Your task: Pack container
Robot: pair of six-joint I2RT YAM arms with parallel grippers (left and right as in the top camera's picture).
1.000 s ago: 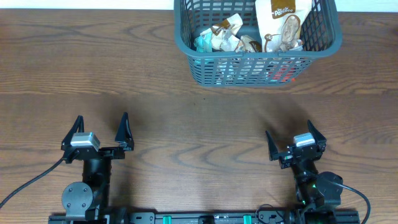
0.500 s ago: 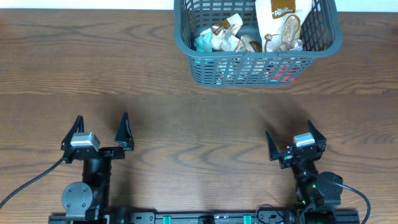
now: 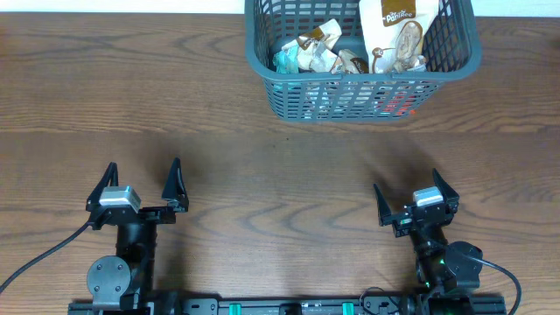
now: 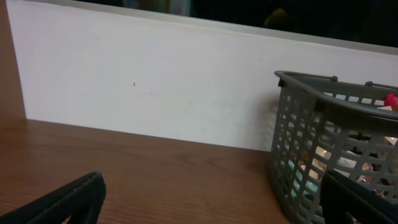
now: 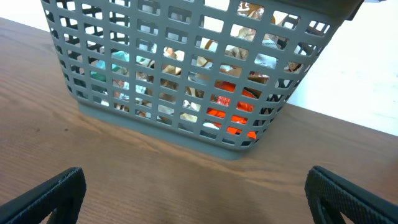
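Since nothing has moved, task: likely finished, though table [image 3: 262, 157] edges are unseen.
Left gripper [image 3: 142, 175]: spread, empty.
Right gripper [image 3: 406, 184]: spread, empty.
Basket [image 3: 350, 98]: well ahead of fingers [image 3: 174, 178], packets [image 3: 398, 35] inside.

— Is there any writing to read here?
— Only in one spot. From overhead, the tall white pouch [image 3: 398, 39] standing in the container [image 3: 350, 101] carries a brown badge [image 3: 398, 13] near its top, with white script lettering.
— What does it say?
— It starts with a capital P, something like "Pahitee", but the letters are too small to be sure.
— And the small wrappers [image 3: 315, 52], or the wrist views?
— Nothing legible there. Only patches of colour show through the slotted wall.
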